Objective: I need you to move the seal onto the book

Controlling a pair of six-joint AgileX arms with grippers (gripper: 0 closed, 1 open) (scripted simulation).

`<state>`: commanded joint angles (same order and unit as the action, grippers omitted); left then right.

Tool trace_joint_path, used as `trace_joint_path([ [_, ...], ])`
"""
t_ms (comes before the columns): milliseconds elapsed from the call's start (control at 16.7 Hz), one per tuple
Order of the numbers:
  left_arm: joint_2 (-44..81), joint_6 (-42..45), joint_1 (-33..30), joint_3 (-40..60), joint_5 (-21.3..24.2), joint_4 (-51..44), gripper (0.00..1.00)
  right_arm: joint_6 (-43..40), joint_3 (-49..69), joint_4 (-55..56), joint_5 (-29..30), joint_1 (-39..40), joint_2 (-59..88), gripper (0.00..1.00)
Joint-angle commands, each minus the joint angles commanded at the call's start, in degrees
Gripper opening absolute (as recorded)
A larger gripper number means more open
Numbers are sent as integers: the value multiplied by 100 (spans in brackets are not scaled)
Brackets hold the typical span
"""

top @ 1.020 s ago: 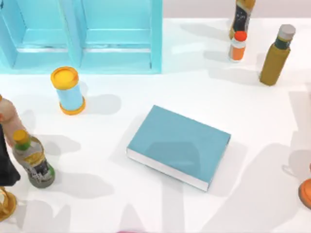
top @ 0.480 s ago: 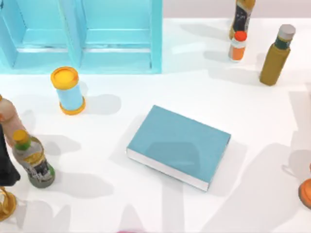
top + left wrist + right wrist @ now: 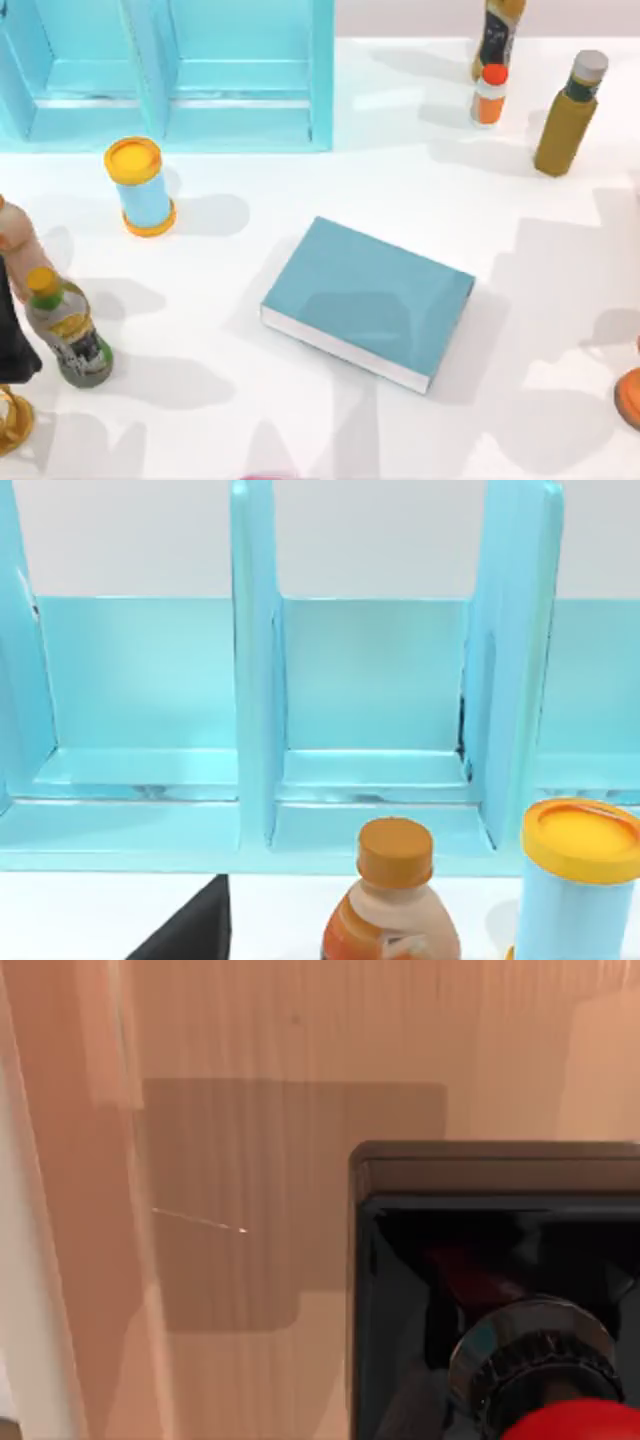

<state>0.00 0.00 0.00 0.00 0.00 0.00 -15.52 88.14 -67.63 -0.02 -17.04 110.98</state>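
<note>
The seal (image 3: 480,1290) is seen very close in the right wrist view, red knob nearest the camera, a metal ring behind it, then the black blocky base. A tan surface with a square shadow lies beyond it. Whether the right gripper is grasping the seal cannot be told, and where the seal sits relative to the table cannot be told either. The left gripper's state cannot be told. In the top view the book (image 3: 365,300) lies closed and flat near the middle of the table (image 3: 250,400), teal cover up, white page edges facing the near side, turned at an angle to the table edges. Nothing is seen on its cover. At the near left edge a gold object (image 3: 10,420) is cut off by the frame. Just beyond it a green bottle (image 3: 68,335) with a yellow cap stands, beside a peach bottle (image 3: 15,245) at the left edge. An orange object (image 3: 630,397) is cut off at the near right edge, perhaps a lid. Farther back on the left a blue can (image 3: 140,187) with a yellow lid stands upright, well apart from the book. At the far right an olive bottle (image 3: 568,112), a small orange-capped bottle (image 3: 489,95) and a dark bottle (image 3: 497,35) stand near each other. The light-blue cabinet (image 3: 170,110) takes up the far left.
</note>
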Motion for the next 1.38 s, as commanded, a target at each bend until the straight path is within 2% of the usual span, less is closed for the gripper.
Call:
trace_joint_path([
  [360, 0, 0, 0, 0, 0, 0, 100, 1178, 1133, -1558, -5, 1236, -459, 0],
  [540, 0, 0, 0, 0, 0, 0, 100, 1550, 1457, -2032, -6, 1618, -626, 0],
  [1020, 0, 0, 0, 0, 0, 0, 100, 1782, 1614, -2070, -13, 1821, -490, 0],
  [1380, 0, 0, 0, 0, 0, 0, 100, 3230, 2219, -1814, 6, 3259, 440, 0],
])
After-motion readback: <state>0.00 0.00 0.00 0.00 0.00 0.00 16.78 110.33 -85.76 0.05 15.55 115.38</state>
